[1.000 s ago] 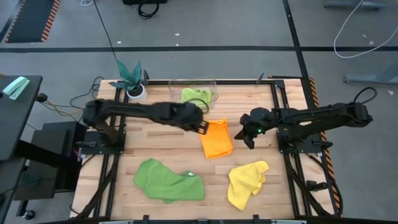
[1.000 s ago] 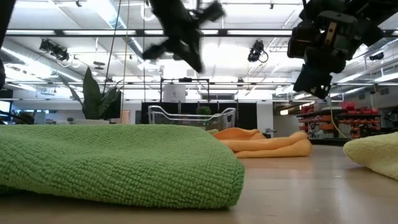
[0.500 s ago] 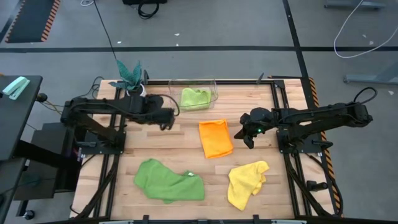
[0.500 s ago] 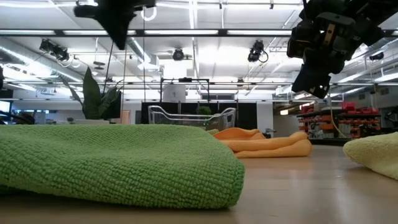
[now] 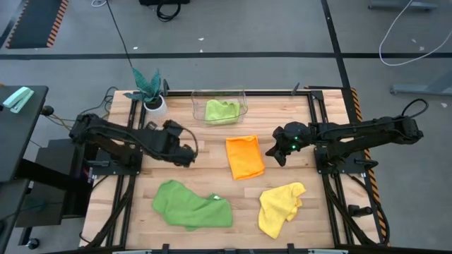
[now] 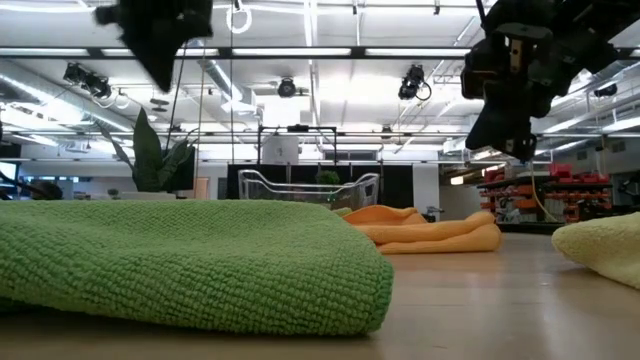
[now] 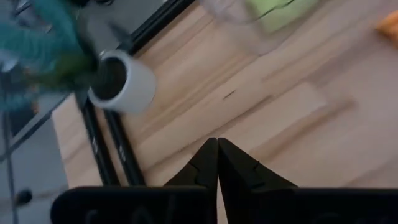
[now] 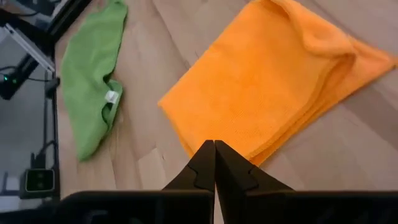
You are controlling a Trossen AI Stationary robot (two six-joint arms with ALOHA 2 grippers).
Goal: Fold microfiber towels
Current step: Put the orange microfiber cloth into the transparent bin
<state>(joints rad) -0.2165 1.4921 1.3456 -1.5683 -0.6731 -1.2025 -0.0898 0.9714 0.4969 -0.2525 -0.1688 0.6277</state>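
Note:
The orange towel (image 5: pixel 244 156) lies folded flat at the table's middle; it also shows in the right wrist view (image 8: pixel 273 87). The darker green towel (image 5: pixel 191 204) lies crumpled at the near left, the yellow towel (image 5: pixel 279 207) crumpled at the near right. The light lime green towel (image 5: pixel 222 110) lies inside the clear bin (image 5: pixel 244 94). My left gripper (image 5: pixel 189 159) is shut and empty above bare wood, left of the orange towel. My right gripper (image 5: pixel 272 153) is shut and empty, just right of the orange towel.
A teal-leaved plant in a white pot (image 5: pixel 153 104) stands at the far left corner, also in the left wrist view (image 7: pixel 121 81). Black frame rails (image 5: pixel 318 134) run along the table's left and right sides. Bare wood lies between the towels.
My left gripper has drawn back from over the orange towel toward the table's left edge, then come a little toward the near edge. My right gripper has kept still. The towels have not moved.

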